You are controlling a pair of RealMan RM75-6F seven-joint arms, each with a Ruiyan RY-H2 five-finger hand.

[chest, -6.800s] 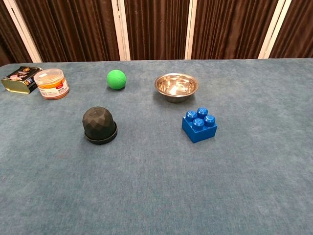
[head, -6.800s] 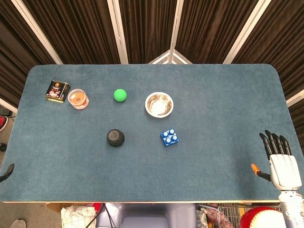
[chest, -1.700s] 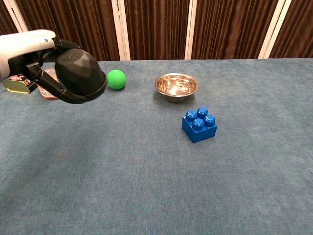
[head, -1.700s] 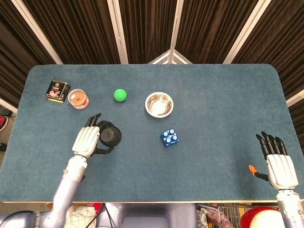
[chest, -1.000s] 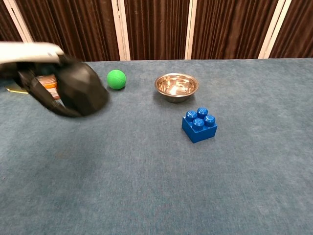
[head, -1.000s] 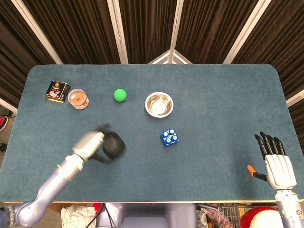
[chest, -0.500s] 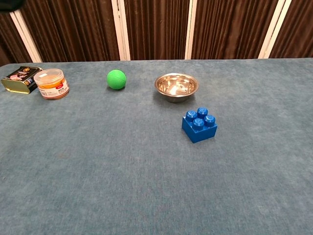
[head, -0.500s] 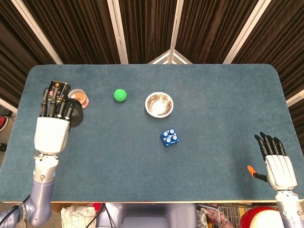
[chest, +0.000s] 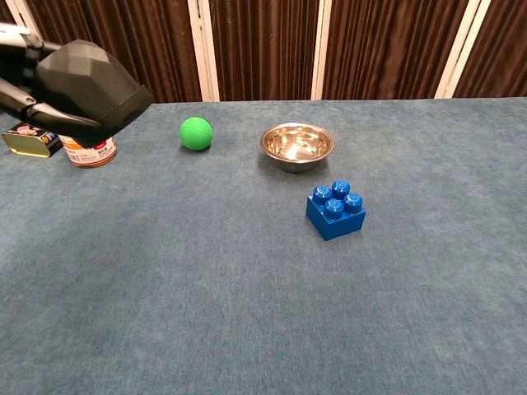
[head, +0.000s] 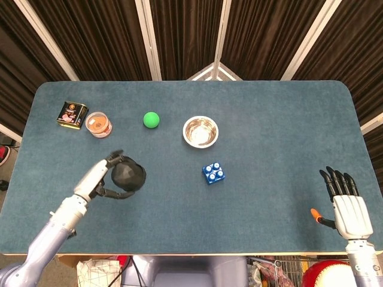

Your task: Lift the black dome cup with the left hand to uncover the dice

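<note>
My left hand grips the black dome cup and holds it tilted in the air above the table's left part. In the chest view the faceted cup hangs high at the upper left, with the left hand partly cut off by the frame edge. No dice show on the blue cloth under or around the cup. My right hand stays at the table's near right edge, fingers straight and apart, holding nothing.
A green ball, a steel bowl and a blue building brick lie mid-table. An orange-lidded jar and a small tin stand at the far left.
The cup was lifted off the cloth, swung up toward the far left, and half a second later hangs again over the left middle of the table. The right hand has barely moved.
</note>
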